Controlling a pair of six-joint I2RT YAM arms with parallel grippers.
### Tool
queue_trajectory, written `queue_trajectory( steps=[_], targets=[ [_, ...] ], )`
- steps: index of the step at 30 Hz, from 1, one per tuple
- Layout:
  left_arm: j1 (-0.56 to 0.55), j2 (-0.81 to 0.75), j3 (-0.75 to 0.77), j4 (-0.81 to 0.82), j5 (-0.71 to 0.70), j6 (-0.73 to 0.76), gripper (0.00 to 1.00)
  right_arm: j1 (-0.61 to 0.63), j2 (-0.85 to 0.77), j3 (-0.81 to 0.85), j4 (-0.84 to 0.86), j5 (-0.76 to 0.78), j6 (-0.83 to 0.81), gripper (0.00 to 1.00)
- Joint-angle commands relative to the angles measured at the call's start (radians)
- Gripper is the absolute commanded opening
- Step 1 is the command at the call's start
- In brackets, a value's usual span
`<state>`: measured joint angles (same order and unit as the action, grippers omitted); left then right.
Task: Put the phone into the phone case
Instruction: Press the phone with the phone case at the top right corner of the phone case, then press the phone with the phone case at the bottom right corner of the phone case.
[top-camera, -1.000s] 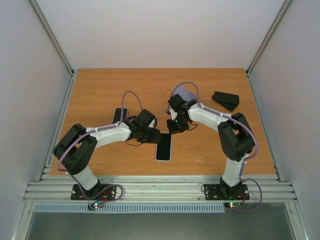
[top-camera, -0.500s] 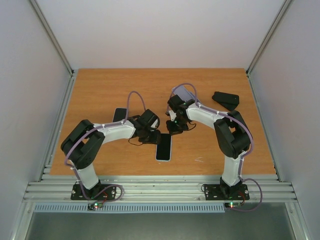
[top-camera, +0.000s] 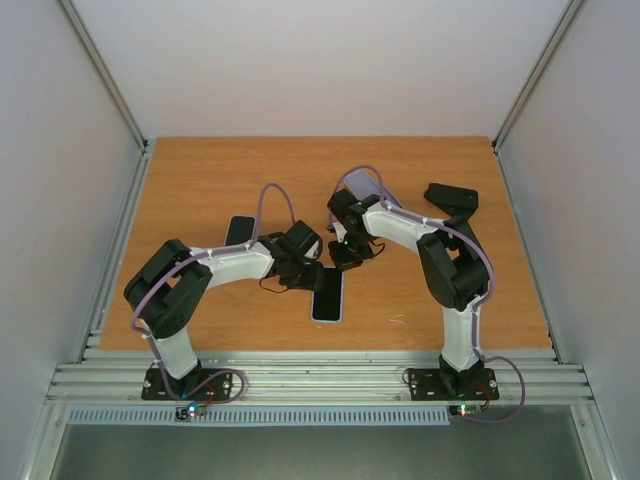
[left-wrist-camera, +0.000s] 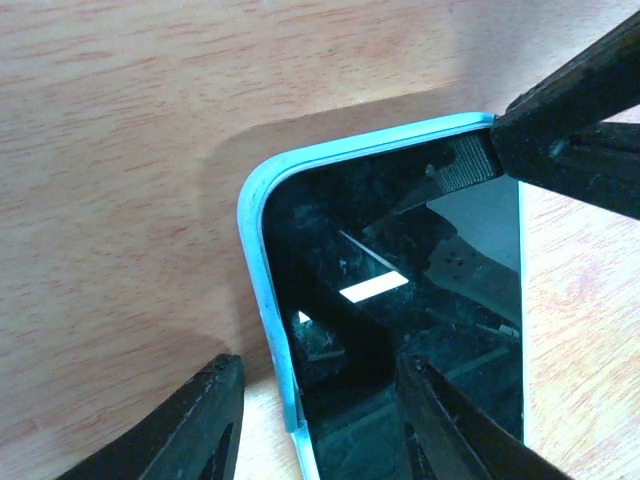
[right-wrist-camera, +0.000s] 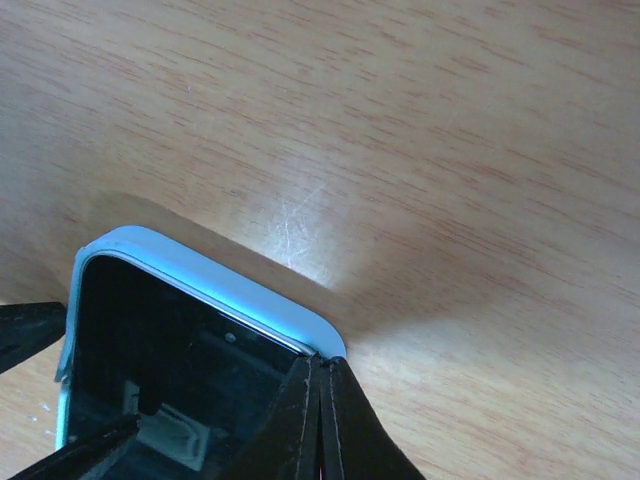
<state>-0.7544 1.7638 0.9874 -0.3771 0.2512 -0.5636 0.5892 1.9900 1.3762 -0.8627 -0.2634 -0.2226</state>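
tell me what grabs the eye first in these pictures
A dark phone lies in a light blue case near the front middle of the table. The right pincer, shut, touches one far corner of the case, while the left pincer stands open astride the side rim. A black object sits apart at the far right.

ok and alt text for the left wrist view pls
Close-up of a phone with a glossy black screen in a light blue case on a wooden table. The left hand straddles the case's side edge at the bottom, fingers apart; the right hand reaches in from the upper right, shut, tips on the case's top edge.
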Motion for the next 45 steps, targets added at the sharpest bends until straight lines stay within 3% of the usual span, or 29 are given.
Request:
queue_trajectory(
  steps=[1,13,19,27,31,39,45],
  targets=[
    [-0.011,0.002,-0.009,-0.018,-0.028,0.010,0.44,0.080,0.178,-0.026,-0.031,0.078,0.000,0.01],
    [-0.015,-0.121,-0.138,0.022,-0.058,-0.042,0.47,0.180,0.304,0.056,-0.097,0.301,0.014,0.01],
    [-0.017,-0.211,-0.223,0.088,-0.024,-0.097,0.49,0.181,0.131,0.027,-0.073,0.274,0.030,0.01],
    [-0.038,-0.260,-0.258,0.132,0.005,-0.133,0.54,0.181,-0.191,-0.062,-0.042,0.199,0.110,0.16],
    [-0.052,-0.252,-0.262,0.155,0.021,-0.147,0.54,0.181,-0.285,-0.166,0.009,0.119,0.175,0.16],
    [-0.072,-0.219,-0.267,0.181,0.034,-0.159,0.53,0.181,-0.400,-0.391,0.170,-0.033,0.318,0.16],
    [-0.077,-0.209,-0.284,0.191,0.039,-0.169,0.52,0.182,-0.393,-0.485,0.258,-0.079,0.374,0.17]
  ],
)
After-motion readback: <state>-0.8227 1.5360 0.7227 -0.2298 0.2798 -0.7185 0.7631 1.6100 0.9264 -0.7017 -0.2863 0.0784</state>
